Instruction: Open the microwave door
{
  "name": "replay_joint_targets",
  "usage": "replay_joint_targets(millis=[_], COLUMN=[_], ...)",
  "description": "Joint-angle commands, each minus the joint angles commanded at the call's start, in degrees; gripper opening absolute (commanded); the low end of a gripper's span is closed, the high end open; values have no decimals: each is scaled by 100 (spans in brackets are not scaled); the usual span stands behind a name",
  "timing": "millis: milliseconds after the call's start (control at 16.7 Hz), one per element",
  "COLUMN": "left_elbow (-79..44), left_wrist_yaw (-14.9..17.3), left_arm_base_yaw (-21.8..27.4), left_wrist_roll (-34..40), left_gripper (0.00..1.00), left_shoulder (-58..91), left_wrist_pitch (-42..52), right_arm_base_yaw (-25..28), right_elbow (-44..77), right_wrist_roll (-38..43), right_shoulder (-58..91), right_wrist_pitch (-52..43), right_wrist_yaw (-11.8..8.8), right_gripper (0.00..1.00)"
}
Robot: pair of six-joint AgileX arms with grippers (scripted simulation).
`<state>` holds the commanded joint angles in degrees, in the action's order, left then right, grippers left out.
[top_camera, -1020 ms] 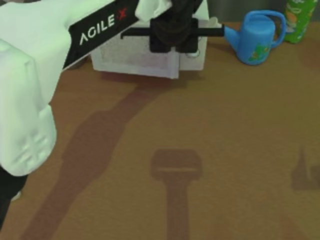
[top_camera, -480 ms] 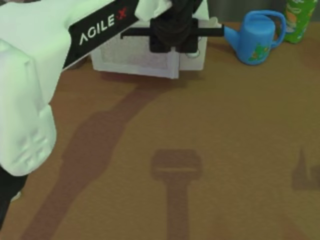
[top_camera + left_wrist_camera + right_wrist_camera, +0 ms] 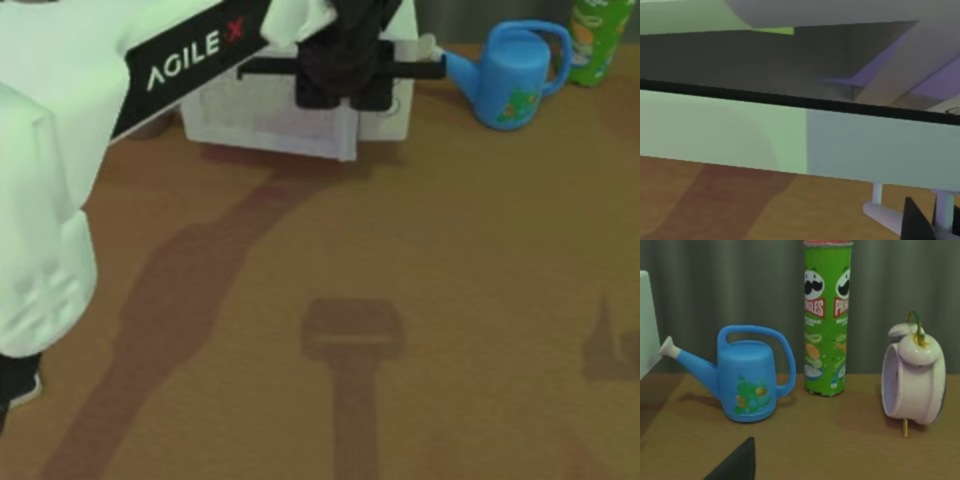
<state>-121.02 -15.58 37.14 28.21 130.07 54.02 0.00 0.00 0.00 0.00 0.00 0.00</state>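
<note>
microwave (image 3: 300,115): at the far edge of the table (image 3: 420,300), just beside the blue watering can (image 3: 515,75), which is on its knob side.
microwave door (image 3: 285,125): slightly ajar; the edge nearest the knobs stands a little proud of the microwave's front, the far edge looks hinged.
progress: judged as barely begun; the door is cracked open, most of the swing is left.
left gripper (image 3: 343,88): directly over the microwave's front, at the door's free edge near the handle bar (image 3: 885,215).
left fingers: cannot tell whether they are clenched on the handle or released; the wrist body hides them.
right arm: parked, out of the top view; its camera faces the watering can.
microwave inside: cavity hidden, contents cannot be told.
watering can: its inside is not shown.
crisp tube (image 3: 827,315): green, upright, lid on, beyond the watering can from the microwave.
alarm clock (image 3: 914,377): pale, farther still from the microwave.
</note>
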Motion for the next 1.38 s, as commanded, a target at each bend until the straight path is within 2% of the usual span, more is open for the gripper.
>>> replay_joint_targets(millis=[240, 1380], left_elbow=[493, 496], left_wrist_yaw=[131, 132], left_arm_base_yaw=[-25, -25], left_wrist_roll=[-237, -238], left_gripper=[0, 0], left_shoulder=[-258, -260], left_wrist_pitch=[-254, -256], right_arm_base_yaw=[0, 0], right_elbow=[0, 0], right_wrist_roll=[0, 0], right_shoulder=[0, 0], right_wrist_pitch=[0, 0], right_wrist_yaw=[0, 0], right_gripper=[100, 100])
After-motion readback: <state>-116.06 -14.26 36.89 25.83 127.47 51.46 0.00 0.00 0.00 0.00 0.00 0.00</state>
